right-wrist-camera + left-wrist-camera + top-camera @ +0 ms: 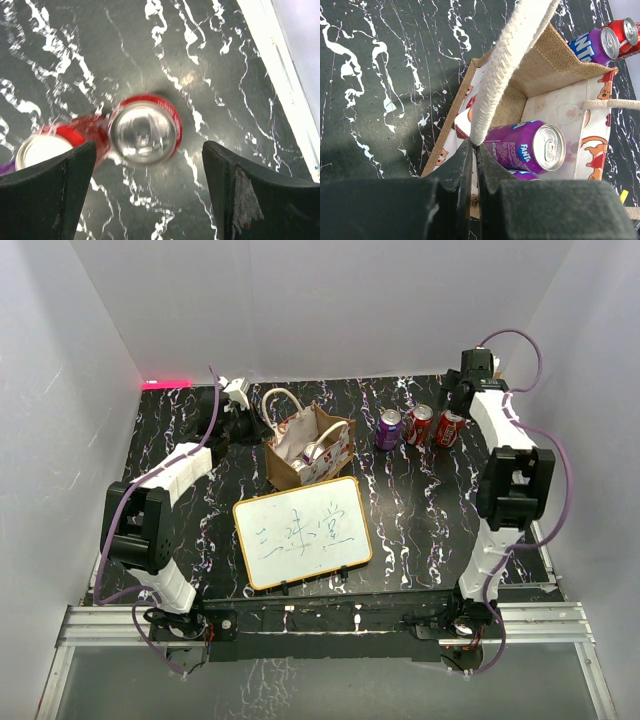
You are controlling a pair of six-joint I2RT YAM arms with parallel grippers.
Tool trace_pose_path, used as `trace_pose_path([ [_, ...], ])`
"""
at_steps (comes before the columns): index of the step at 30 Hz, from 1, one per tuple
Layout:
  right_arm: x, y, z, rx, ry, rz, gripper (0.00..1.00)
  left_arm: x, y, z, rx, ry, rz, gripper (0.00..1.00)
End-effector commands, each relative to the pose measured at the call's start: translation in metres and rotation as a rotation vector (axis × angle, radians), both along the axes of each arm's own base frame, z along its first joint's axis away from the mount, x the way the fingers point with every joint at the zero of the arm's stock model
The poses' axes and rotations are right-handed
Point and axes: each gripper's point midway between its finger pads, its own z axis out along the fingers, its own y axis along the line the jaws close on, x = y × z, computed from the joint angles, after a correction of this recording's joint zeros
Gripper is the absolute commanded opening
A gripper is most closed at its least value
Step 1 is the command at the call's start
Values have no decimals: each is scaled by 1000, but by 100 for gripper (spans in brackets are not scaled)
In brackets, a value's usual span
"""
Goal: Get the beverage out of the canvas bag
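Observation:
The canvas bag stands open behind the whiteboard. My left gripper is at its left side, shut on one cream rope handle at its lower end, as the left wrist view shows. Inside the bag a purple Fanta can lies on its side, with another purple can partly hidden under it. My right gripper is open and empty. In the right wrist view it hangs above an upright red can, jaws wide on either side.
Three cans stand on the black marbled table right of the bag: a purple one and two red ones. A wood-framed whiteboard lies in front of the bag. White walls enclose the table.

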Motion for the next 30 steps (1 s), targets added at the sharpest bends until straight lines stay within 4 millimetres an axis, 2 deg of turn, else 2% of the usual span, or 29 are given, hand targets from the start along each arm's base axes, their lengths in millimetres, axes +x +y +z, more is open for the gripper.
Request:
trace_pose_path([
  [1, -2, 30, 64, 62, -184, 106, 89, -20, -6, -5, 19, 57, -40, 0],
  [5, -3, 72, 89, 72, -220, 209, 89, -20, -5, -3, 21, 51, -39, 0],
  [12, -7, 201, 151, 35, -343, 517, 91, -20, -4, -3, 23, 51, -37, 0],
  [16, -22, 280, 172, 15, -405, 683, 95, -19, -4, -3, 24, 51, -37, 0],
  [19, -32, 327, 168, 14, -396, 775, 97, -20, -5, -5, 23, 56, -39, 0],
  [22, -36, 358, 148, 23, -333, 837, 94, -19, -5, -5, 23, 57, -39, 0],
  [25, -39, 375, 120, 14, -246, 862, 87, -19, -4, -6, 25, 59, -37, 0],
  [30, -45, 381, 87, -23, -155, 873, 83, -19, -4, -7, 28, 60, -38, 0],
])
